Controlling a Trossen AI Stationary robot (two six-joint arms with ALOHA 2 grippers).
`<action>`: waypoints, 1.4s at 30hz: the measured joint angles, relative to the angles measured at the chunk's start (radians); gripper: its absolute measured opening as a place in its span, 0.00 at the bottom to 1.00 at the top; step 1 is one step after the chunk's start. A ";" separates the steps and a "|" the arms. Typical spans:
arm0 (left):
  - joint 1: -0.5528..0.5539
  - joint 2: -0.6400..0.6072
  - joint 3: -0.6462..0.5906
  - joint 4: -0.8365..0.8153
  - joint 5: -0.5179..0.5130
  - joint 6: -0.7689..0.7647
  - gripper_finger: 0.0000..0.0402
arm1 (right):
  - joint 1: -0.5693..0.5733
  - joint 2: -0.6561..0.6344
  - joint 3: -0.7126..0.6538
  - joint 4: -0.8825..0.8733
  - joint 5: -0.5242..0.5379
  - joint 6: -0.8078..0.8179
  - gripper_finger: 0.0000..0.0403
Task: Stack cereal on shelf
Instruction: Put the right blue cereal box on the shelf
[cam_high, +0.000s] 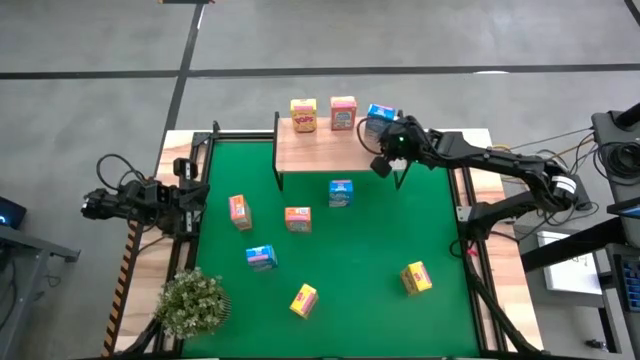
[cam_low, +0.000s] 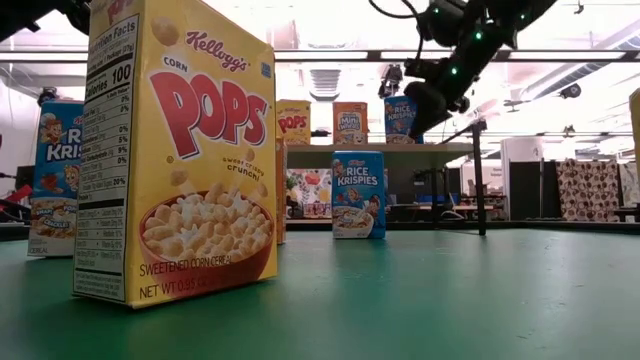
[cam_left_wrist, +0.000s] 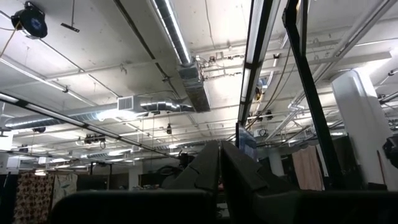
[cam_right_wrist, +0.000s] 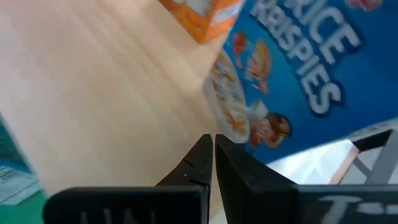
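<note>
A grey concrete floor (cam_high: 400, 35), crossed by dark seams, is seen around the bench (cam_high: 480, 250). Overhead, a white ceiling (cam_left_wrist: 112, 56) is hung with silver ducting (cam_left_wrist: 180, 62) and long strip lights (cam_left_wrist: 255, 56). A white column (cam_left_wrist: 364, 124) is noted. Patterned curtains (cam_low: 590, 190) are seen across the room.

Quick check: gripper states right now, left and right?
Left gripper: shut, empty, parked at the table's left edge.
Right gripper: shut, empty, over the shelf beside the blue cereal box.
</note>
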 joint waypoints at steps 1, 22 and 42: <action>0.000 0.000 0.000 -0.001 0.000 0.000 0.00 | -0.007 0.001 -0.003 0.003 0.004 0.000 0.02; 0.000 0.000 0.001 -0.005 0.000 0.018 0.00 | -0.055 0.008 0.001 0.054 -0.005 -0.039 0.02; 0.000 0.000 0.001 -0.003 0.000 0.019 0.00 | -0.087 0.086 -0.007 0.169 -0.003 -0.080 0.02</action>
